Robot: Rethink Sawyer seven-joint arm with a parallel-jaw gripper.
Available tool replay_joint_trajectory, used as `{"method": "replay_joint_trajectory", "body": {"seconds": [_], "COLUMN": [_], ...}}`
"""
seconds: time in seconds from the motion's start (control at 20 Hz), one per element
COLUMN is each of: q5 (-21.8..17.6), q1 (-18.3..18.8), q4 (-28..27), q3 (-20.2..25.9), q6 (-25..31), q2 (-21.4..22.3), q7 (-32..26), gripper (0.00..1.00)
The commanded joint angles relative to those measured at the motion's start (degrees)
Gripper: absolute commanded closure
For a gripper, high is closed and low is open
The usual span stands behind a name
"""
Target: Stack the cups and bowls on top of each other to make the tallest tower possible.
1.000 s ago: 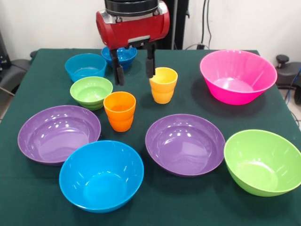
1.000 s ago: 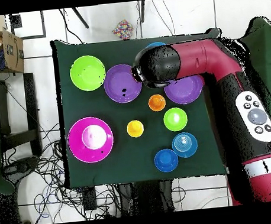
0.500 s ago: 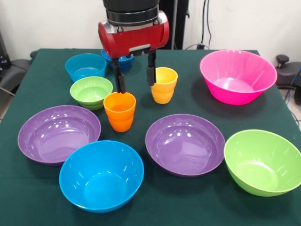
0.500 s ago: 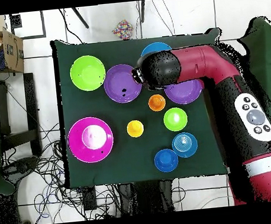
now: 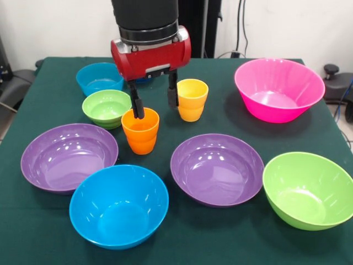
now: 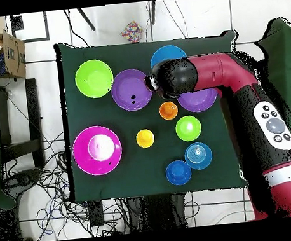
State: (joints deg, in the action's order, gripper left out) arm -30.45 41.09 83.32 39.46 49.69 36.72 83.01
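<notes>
I have the gripper [image 5: 154, 100] spread high above the table, not yet over the orange cup [image 5: 140, 130], both fingers still well above its rim. I should centre so the wall sits between fingers, then close gently. The cup stands upright, mouth up, left of the yellow cup [image 5: 192, 99].

Arm [image 6: 234, 85] enters from lower right, its head over the surface [image 6: 83, 176] centre, not yet over the orange cup [image 6: 168, 110]. Yellow cup [image 6: 145, 138] stands apart. Pink bowl [image 6: 97, 150] near left edge; green bowl [image 6: 94, 78] toward top-left corner.
</notes>
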Motion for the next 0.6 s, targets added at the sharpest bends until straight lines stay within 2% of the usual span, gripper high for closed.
{"method": "replay_joint_trajectory", "body": {"seconds": [0.05,0.6], "q5": [-5.2,-6.4], "q1": [0.7,1.6], "q4": [4.9,8.7], "q3": [-1.4,-1.4], "q6": [-3.1,-5.9], "q2": [-3.6,-3.4], "q7": [-8.3,-6.5], "gripper": [0.0,0.0]}}
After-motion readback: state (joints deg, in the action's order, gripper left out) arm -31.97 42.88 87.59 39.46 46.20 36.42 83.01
